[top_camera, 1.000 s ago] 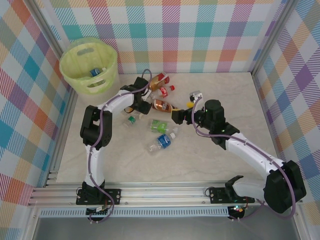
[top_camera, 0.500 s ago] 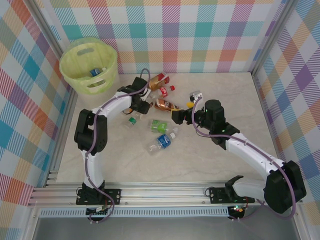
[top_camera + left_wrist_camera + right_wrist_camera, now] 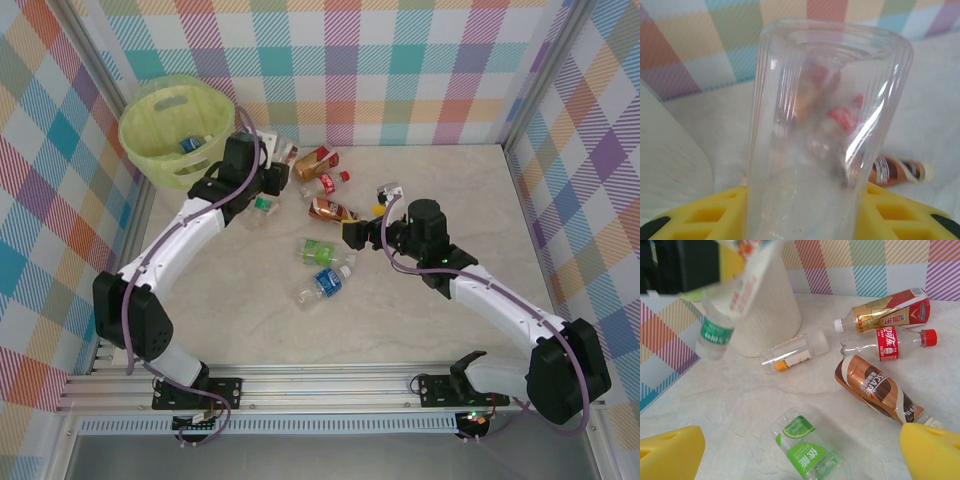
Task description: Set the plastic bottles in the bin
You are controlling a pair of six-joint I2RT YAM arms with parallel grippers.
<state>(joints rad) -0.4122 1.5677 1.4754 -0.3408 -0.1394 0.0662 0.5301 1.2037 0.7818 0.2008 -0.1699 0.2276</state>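
bottle (image 3: 830,100): clear, green label, off the desk (image 3: 450,180), 4 o'clock of bin (image 3: 215,140) | likely light, thin-walled, slick, grip mid-body | left pincer (image 3: 805,220) clamped on it | right pincer (image 3: 350,233) wide, empty, beside loose bottles (image 3: 875,385)

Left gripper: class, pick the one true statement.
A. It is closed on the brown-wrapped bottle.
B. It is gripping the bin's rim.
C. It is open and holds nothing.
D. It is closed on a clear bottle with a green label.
D: in the left wrist view the clear bottle stands between the yellow fingers of the left gripper, and the right wrist view shows its green label, raised above the table.
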